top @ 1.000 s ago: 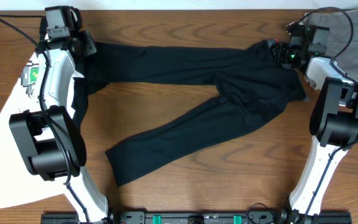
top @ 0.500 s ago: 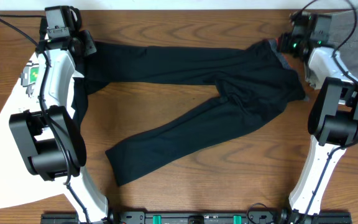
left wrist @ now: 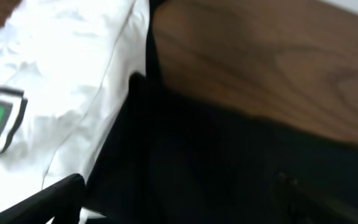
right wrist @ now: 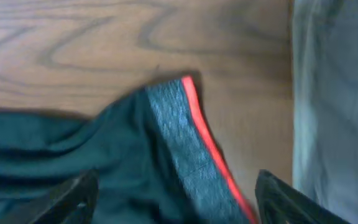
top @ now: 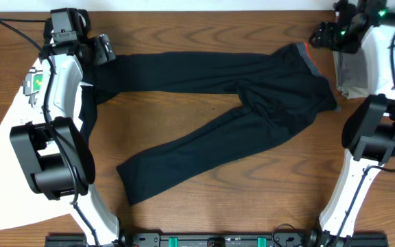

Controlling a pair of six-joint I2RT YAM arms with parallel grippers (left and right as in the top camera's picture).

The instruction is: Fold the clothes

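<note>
The clothes, black trousers [top: 252,103], lie spread flat across the table with both legs running left. Their grey waistband [top: 314,65] with its coral-red edge is at the right. My left gripper [top: 105,49] is open over the end of the upper leg; in the left wrist view its fingers [left wrist: 61,193] stand wide apart above the black cloth [left wrist: 216,155]. My right gripper [top: 323,34] hovers open just past the waistband's far corner. In the right wrist view the waistband [right wrist: 179,130] lies loose between its spread fingers [right wrist: 73,196].
A white T-shirt [top: 5,137] with a green print [top: 38,81] lies at the left, partly under my left arm, and it also shows in the left wrist view [left wrist: 55,74]. Grey-olive folded trousers [top: 348,75] sit at the right, seen too by the right wrist [right wrist: 334,93].
Both grippers have opened and let go of the trousers. My right gripper has drawn back up and to the right, off the waistband. The left one has barely moved.
</note>
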